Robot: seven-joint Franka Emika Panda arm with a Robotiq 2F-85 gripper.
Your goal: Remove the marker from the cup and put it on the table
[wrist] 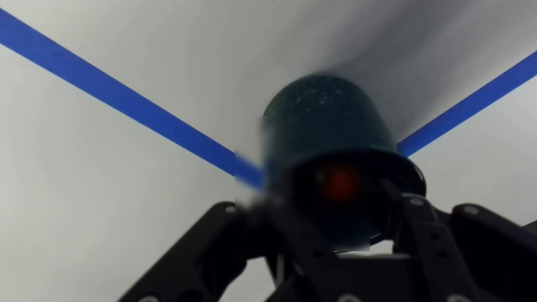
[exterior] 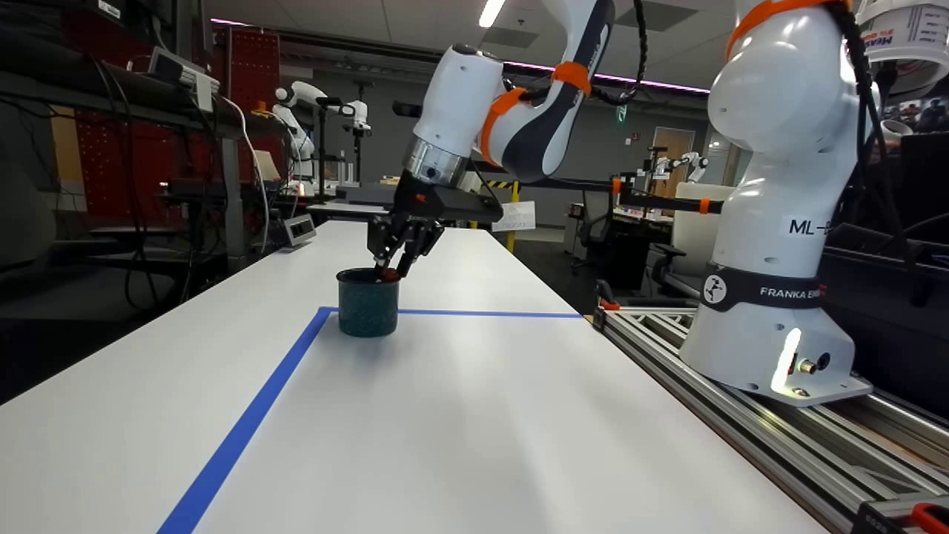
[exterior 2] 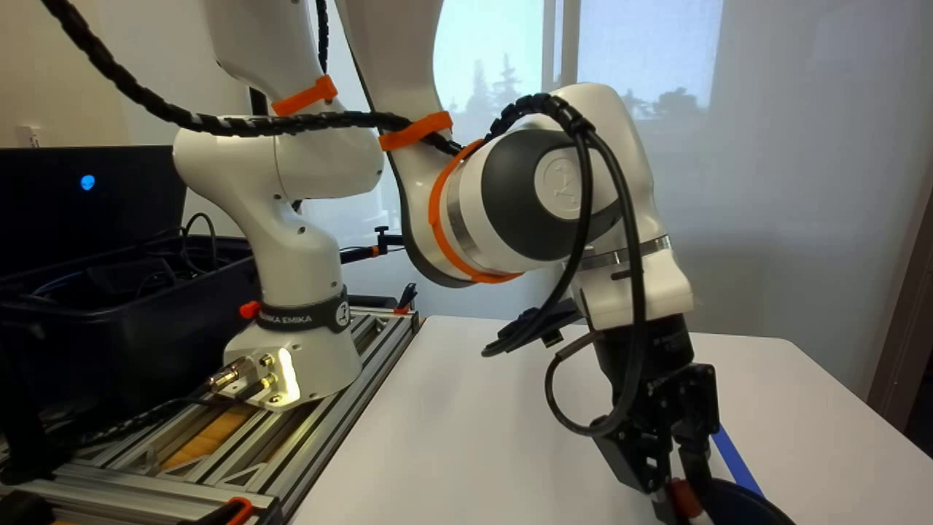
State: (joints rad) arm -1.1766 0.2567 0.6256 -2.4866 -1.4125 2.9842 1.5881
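The cup [exterior: 368, 305] stands upright on the table [exterior: 445, 415] at a corner of blue tape [exterior: 263, 404]; in the wrist view the strips run off from it toward 10 and 2 o'clock, and its mouth lies toward 6. In an exterior view the robot arm [exterior: 778, 200] rises from a metal frame [exterior: 667, 369] at 3 o'clock of the cup, a sheet of paper [exterior: 517, 216] shows farther back toward 2, and a small grey box [exterior: 299, 230] sits by the table's edge between 10 and 11. A black cable [exterior 2: 639, 292] hangs in front of the arm. The marker [exterior 2: 685, 498] is in the cup, with the wall hiding its lower part and its red end at the rim. In an exterior view its long axis tilts, red end toward 11 o'clock and white part toward 5; in the wrist view (blurred there) the red end shows nearly end-on. The jaws are parted and reach in from about 8 and 4 o'clock, one at either side of the red end; whether they touch it, I cannot tell.
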